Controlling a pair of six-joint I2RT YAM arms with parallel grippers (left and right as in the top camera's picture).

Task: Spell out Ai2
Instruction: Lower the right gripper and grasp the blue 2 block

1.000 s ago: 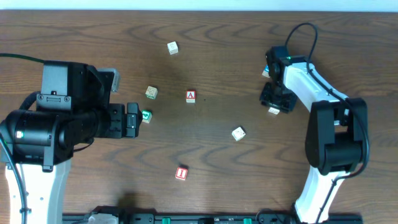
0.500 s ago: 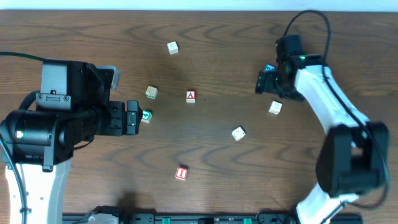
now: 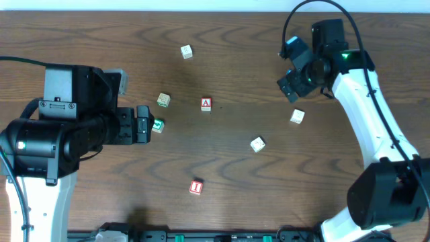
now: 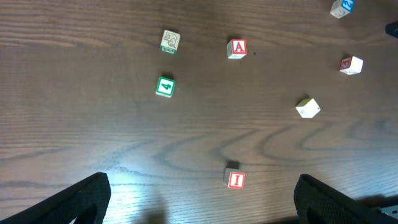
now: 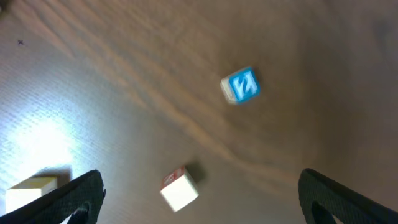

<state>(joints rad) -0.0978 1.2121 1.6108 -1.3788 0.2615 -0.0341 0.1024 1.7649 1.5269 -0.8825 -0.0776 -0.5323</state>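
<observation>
The red "A" cube (image 3: pixel 206 103) (image 4: pixel 236 48) lies mid-table. Near the front edge lies the red "I" cube (image 3: pixel 195 187) (image 4: pixel 236 180). The blue "2" cube (image 5: pixel 241 85) (image 4: pixel 341 6) rests on the table below my right gripper (image 3: pixel 290 69) (image 5: pixel 199 211); the overhead view hides it under that gripper. The right gripper hangs open and empty at the back right. My left gripper (image 3: pixel 143 126) (image 4: pixel 205 211) is open and empty at the left, beside the green cube (image 3: pixel 158 125) (image 4: pixel 165 86).
A white cube with a red face (image 3: pixel 297 116) (image 5: pixel 180 188) lies just in front of the right gripper. Pale cubes lie at the back (image 3: pixel 186 51), left of the "A" (image 3: pixel 163 100) and right of centre (image 3: pixel 257 144).
The right gripper opened, let go of the white red-faced cube, rose and swung toward the back of the table. The left arm has not moved.
</observation>
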